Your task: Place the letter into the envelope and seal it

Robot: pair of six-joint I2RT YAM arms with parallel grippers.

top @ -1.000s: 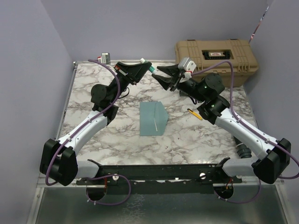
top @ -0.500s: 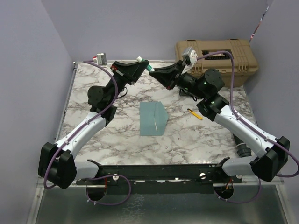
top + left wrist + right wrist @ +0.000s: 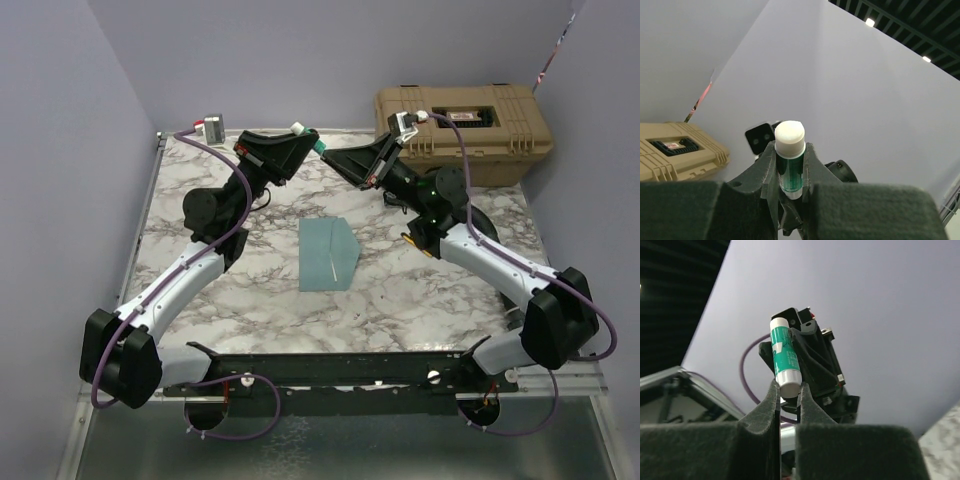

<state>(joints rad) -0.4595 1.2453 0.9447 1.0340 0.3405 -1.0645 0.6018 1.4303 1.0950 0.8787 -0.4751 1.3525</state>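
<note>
Top external view: both arms are up high, and the left tool (image 3: 790,172) is clamped on a green glue stick (image 3: 782,352) with the right tool (image 3: 789,394) pinching its other end. Well below them, the teal envelope (image 3: 325,255) lies flat on the tabletop (image 3: 250,285).

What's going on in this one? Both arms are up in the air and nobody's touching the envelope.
The two arms are raised over the far side of the table, sharing a green glue stick. The left gripper clamps its body, and the right gripper pinches one white end, probably to twist the glue up. The teal envelope lies flat on the marble below them, untouched. No tan letter is in view, so it may already be inside.
</note>
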